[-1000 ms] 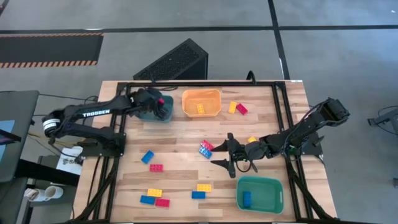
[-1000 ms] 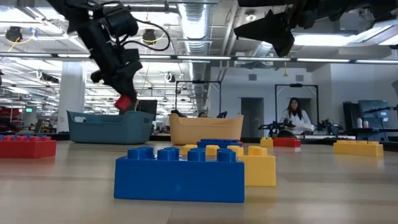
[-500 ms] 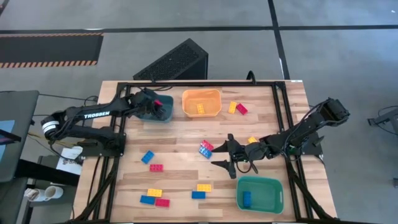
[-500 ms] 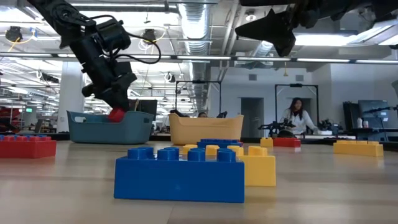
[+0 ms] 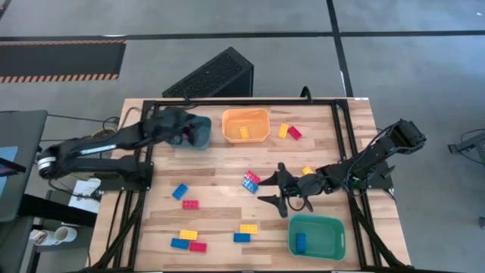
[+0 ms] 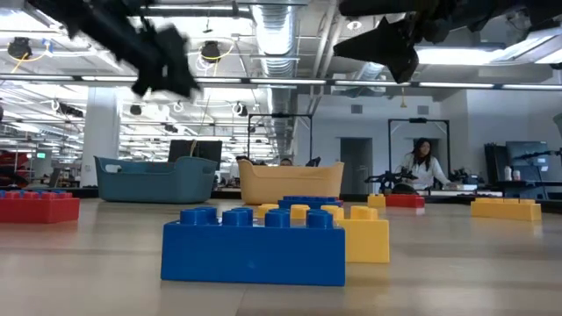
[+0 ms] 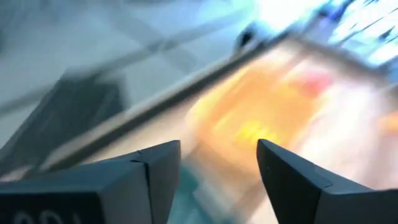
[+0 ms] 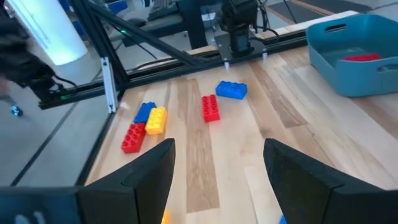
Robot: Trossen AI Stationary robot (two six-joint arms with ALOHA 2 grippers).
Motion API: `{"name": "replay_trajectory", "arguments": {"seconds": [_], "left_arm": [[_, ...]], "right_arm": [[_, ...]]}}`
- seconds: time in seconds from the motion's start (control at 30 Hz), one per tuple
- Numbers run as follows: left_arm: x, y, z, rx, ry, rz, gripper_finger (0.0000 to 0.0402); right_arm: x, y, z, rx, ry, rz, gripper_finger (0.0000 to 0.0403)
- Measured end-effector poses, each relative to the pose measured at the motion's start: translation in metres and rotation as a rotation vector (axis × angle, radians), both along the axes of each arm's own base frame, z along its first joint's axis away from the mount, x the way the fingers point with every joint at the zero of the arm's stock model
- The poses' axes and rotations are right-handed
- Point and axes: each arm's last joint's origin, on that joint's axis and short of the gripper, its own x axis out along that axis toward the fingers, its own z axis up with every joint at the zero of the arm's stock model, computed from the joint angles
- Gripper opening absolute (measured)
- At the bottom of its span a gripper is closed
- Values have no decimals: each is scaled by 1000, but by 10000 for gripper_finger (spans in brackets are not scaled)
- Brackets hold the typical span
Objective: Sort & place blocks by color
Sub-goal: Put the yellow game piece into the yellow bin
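3 bins (image 5: 245,125); roughly 15 blocks (image 5: 189,205); 2 arms (image 5: 98,144).

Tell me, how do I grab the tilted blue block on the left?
Grip the blue block across its long sides, straight down from above. It lies flat and diagonal, so turn the grip to match. The red block sits near but apart.

Blocks (image 5: 188,205) on table (image 5: 220,171), three bins (image 5: 245,125) among them.

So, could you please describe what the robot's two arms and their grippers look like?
Both arms are dark and jointed. The left gripper has two broad, flat, angular dark fingers; the right gripper has the same kind. Faint white lettering runs along the left arm, blurred here.
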Motion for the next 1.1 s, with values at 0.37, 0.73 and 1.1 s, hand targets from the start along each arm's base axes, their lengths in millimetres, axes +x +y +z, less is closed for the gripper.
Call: {"name": "replay_trajectory", "arguments": {"seconds": [0.37,0.73,1.1], "left_arm": [[-22,-77,0,80,-435,-385,117],[-12,-115,-35,38,-428,-452,87],[4,-127,-52,41,-350,-480,87]], "right_arm": [[2,-9,-1,-18,7,-75,270],[6,-23,-2,19,9,-200,270],[9,-41,-4,147,6,-317,259]]}}
